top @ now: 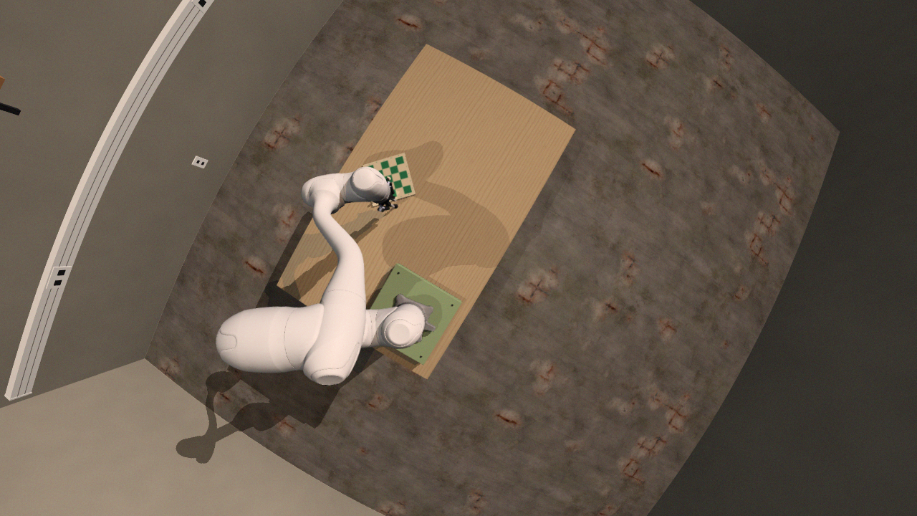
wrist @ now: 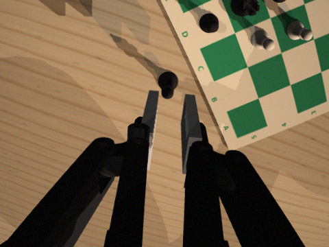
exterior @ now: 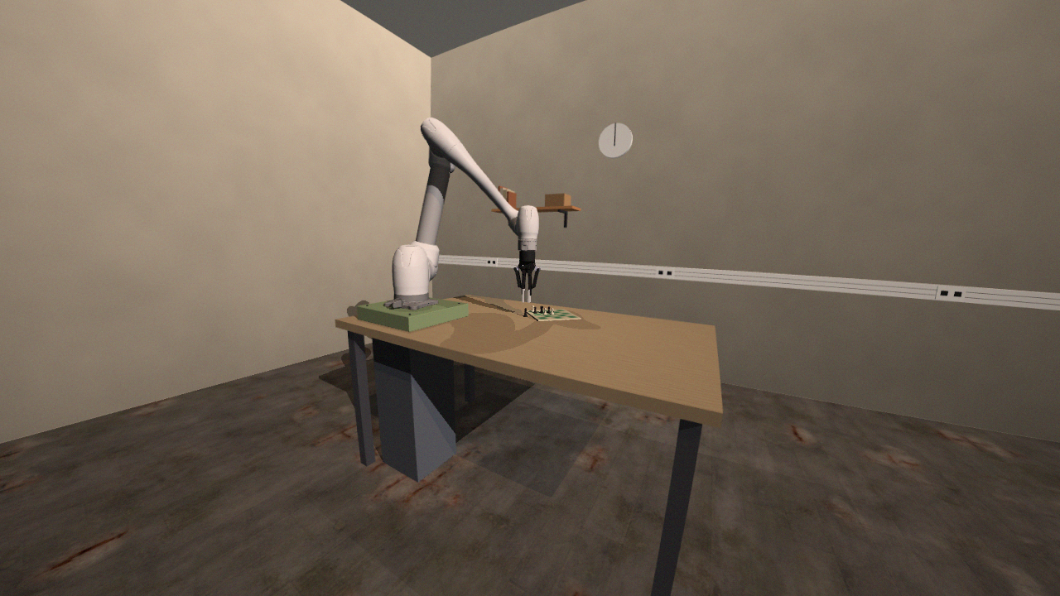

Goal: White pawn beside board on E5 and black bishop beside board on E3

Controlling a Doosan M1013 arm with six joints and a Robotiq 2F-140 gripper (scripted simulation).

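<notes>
We see the wooden table (top: 487,109) (exterior: 629,344) carrying a green base plate (top: 400,274) (exterior: 411,319) and, well apart from it, the chessboard (top: 402,183) (exterior: 566,317) (wrist: 240,142). Our white arm (top: 346,269) (exterior: 474,174) reaches over to the board's side, its gripper (exterior: 526,298) (wrist: 170,108) pointing down above the table, fingers slightly open and nothing between them.

On the board, the wrist view shows us a crowned black piece (wrist: 244,6) on D4, another black piece (wrist: 209,22) on D5, one white pawn (wrist: 263,40) on C4 and a second white pawn (wrist: 299,31) on C3. We can't tell where the task's own white pawn is.

The black bishop (exterior: 525,312) (wrist: 168,82) is off the board, on the wood near the lettered edge. It stands upright, long axis vertical, head up, apart from the fingertips.
</notes>
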